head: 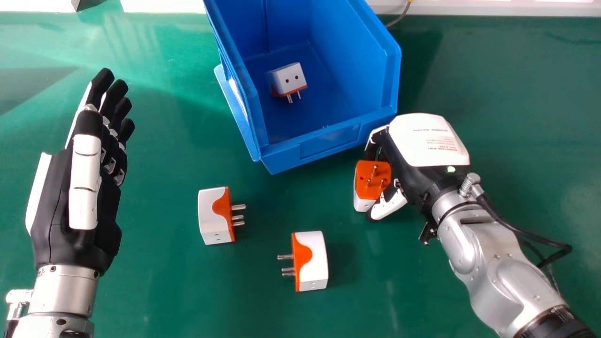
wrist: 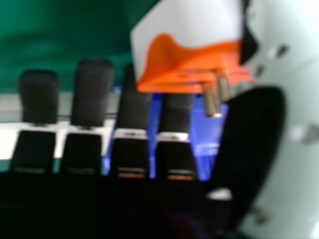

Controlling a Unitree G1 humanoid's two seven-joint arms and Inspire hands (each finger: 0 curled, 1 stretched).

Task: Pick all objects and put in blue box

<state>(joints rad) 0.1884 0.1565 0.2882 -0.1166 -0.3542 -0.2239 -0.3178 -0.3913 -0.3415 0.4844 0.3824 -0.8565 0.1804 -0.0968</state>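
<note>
The right hand (head: 418, 155) pinched a plug adapter (head: 364, 176) at five o'clock from the blue box (head: 286, 158), where too low a lift risked clipping it and knocking the adapter loose.

Over the feed I counted four plugs (head: 210, 220), one box (head: 328, 141) and one bench (head: 164, 291). There were one left hand (head: 70, 202) and one right hand (head: 418, 150), two altogether. I made out three pins (head: 238, 207) on each of three plugs and at least two on the fourth.
</note>
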